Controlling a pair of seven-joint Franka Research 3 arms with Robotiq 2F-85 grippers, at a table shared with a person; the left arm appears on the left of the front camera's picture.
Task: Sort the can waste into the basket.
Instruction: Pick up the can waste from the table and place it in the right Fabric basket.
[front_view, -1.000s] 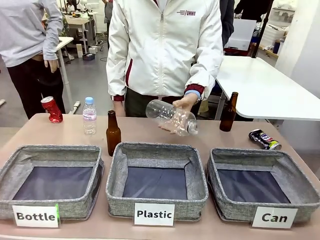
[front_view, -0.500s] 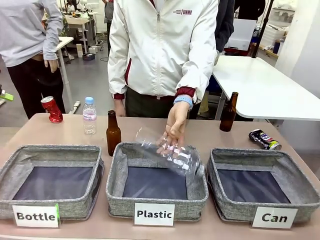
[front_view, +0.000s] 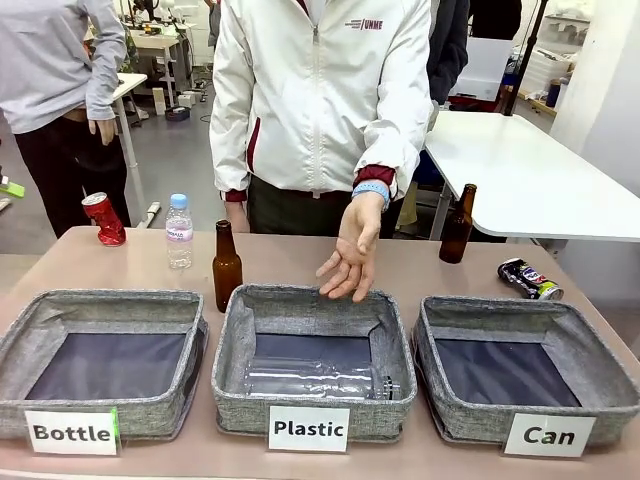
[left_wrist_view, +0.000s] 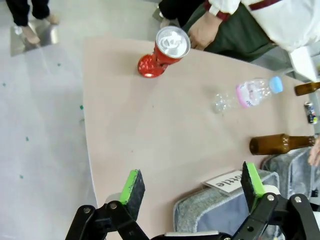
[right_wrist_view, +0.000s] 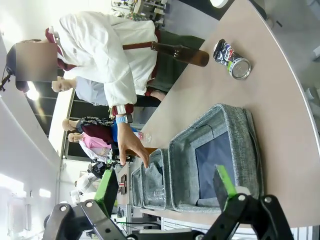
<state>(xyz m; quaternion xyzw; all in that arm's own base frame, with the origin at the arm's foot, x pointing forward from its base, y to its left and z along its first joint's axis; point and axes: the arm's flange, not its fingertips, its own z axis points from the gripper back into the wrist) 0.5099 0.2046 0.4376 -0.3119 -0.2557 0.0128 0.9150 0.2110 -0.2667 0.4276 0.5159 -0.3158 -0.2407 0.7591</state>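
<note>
Table (front_view: 420, 265): tan top, shared with a person in a white jacket (front_view: 320, 100) whose chest print reads "UNME". That person's open hand (front_view: 350, 262) hangs above the far rim of the middle basket.

Three grey fabric baskets stand in a row, each with a white card: the "Bottle" basket (front_view: 150, 415), the "Plastic" basket (front_view: 240, 410) and the "Can" basket (right_wrist_view: 242, 145).

Left gripper (left_wrist_view: 192, 182): fingers spread wide, nothing between them. The "Bottle" basket sits just beyond one pad, its card showing "ottle".

Right gripper (right_wrist_view: 166, 184): fingers wide apart, empty. The "Can" basket lies just past the fingertips, between them.

A clear plastic bottle (front_view: 315, 378) lies on its side inside the "Plastic" basket. A small water bottle (left_wrist_view: 247, 92) with a blue cap and pink label, print illegible, stands well ahead of the left fingers. One brown bottle (left_wrist_view: 280, 144) stands nearer them.

Red can (left_wrist_view: 162, 52): dented, on the table, far ahead of the left fingers.

Dark can (right_wrist_view: 231, 59): on its side on the table beyond the "Can" basket, outside it. It carries white and red marks, lettering too small to read.
</note>
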